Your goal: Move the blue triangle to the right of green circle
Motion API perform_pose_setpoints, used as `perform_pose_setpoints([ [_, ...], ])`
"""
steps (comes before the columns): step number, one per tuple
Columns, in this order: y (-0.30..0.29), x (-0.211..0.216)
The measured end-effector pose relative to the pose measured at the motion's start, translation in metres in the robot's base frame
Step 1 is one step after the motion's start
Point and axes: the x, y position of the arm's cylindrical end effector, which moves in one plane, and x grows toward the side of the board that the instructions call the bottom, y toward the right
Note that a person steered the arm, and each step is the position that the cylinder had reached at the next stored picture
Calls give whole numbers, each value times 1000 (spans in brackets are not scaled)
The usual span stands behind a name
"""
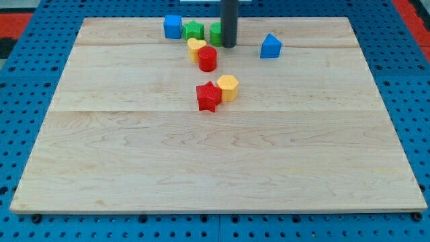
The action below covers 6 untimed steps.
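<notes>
The blue triangle [271, 46] sits near the view's top, right of centre. The green circle [216, 33] stands left of it, partly hidden behind my rod. My tip [229, 46] rests on the board just right of the green circle, between it and the blue triangle, about a block's width left of the triangle and not touching it.
A blue cube [173, 27] and a green star [194, 29] lie left of the green circle. A yellow heart [195, 46] and a red cylinder [207, 59] sit just below them. A red star [209, 97] and a yellow hexagon [228, 88] touch mid-board. The wooden board [215, 161] lies on a blue pegboard.
</notes>
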Motion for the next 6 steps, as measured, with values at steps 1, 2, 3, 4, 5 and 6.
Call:
perform_pose_setpoints([
  [1, 41, 42],
  [2, 93, 55],
  [3, 118, 29],
  [4, 89, 5],
  [5, 63, -27],
  [6, 31, -40],
])
